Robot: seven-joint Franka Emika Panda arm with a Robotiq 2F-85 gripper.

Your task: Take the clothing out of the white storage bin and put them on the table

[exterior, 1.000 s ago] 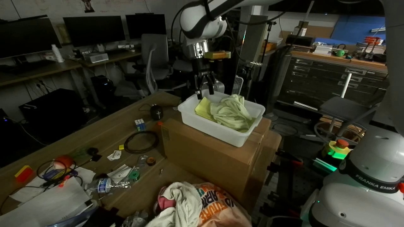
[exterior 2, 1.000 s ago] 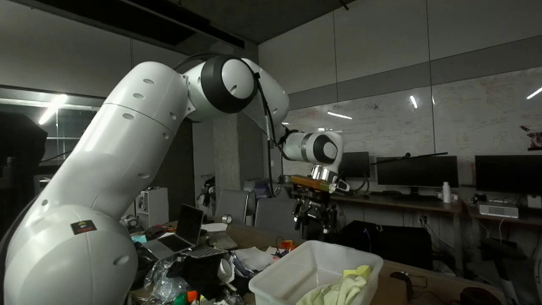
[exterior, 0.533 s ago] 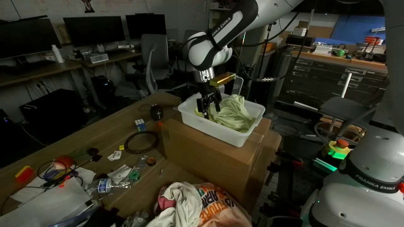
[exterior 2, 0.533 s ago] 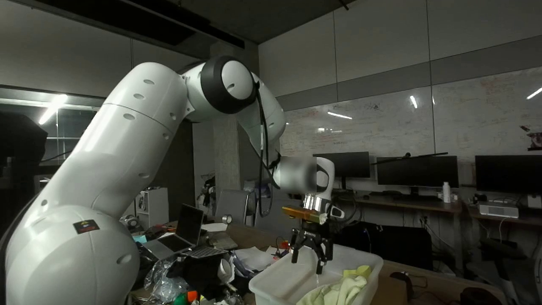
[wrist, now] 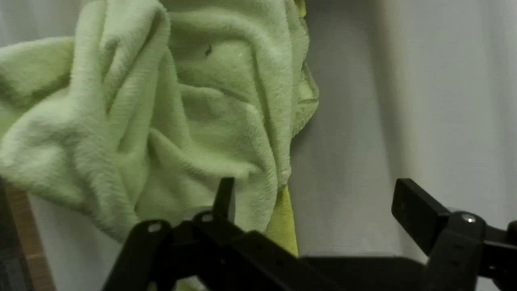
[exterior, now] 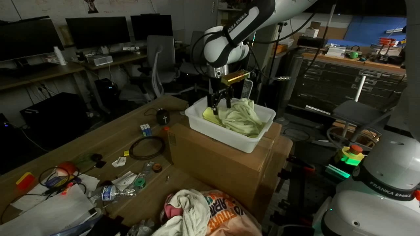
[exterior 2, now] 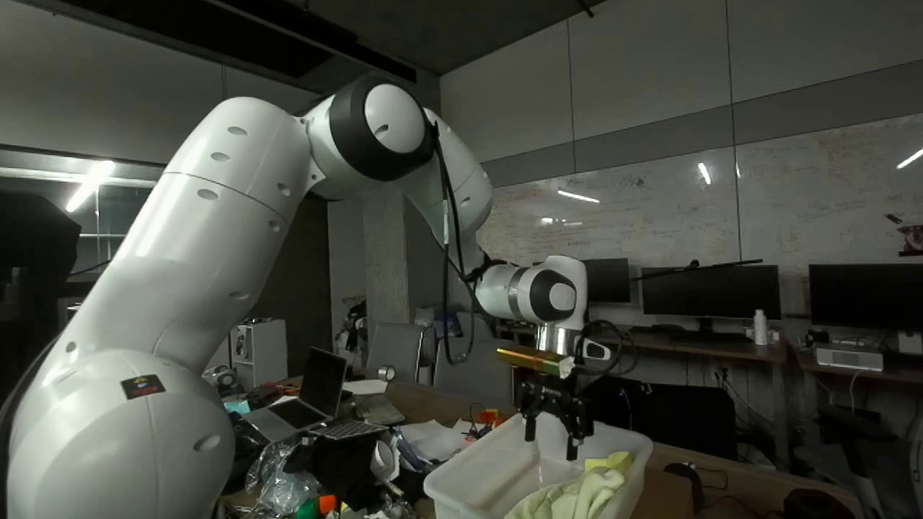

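In both exterior views the white storage bin (exterior: 216, 132) holds clothing: a pale yellow-green cloth (exterior: 241, 118) with a brighter yellow piece (exterior 2: 609, 461) beside it. My gripper (exterior: 222, 109) points down into the bin, at the end away from the bulk of the cloth. The wrist view shows the gripper (wrist: 315, 184) open and nothing held. One finger overlaps the edge of the yellow-green cloth there; contact cannot be told. The other is over bare bin floor or wall. On the table (exterior: 108, 134) lie a whitish garment (exterior: 193, 206), a pink-red one (exterior: 172, 211) and an orange-printed one (exterior: 226, 209).
The bin stands on a brown cardboard box (exterior: 213, 167). Around the table are a cable coil (exterior: 146, 148), a puzzle cube (exterior: 145, 129), a plastic bottle (exterior: 111, 192), papers and other clutter. A laptop (exterior 2: 317, 393) stands farther along.
From above the bin, my open gripper came down into it, then rose slightly and shifted sideways. It is lower than a second ago. The clothing and bin have not moved.
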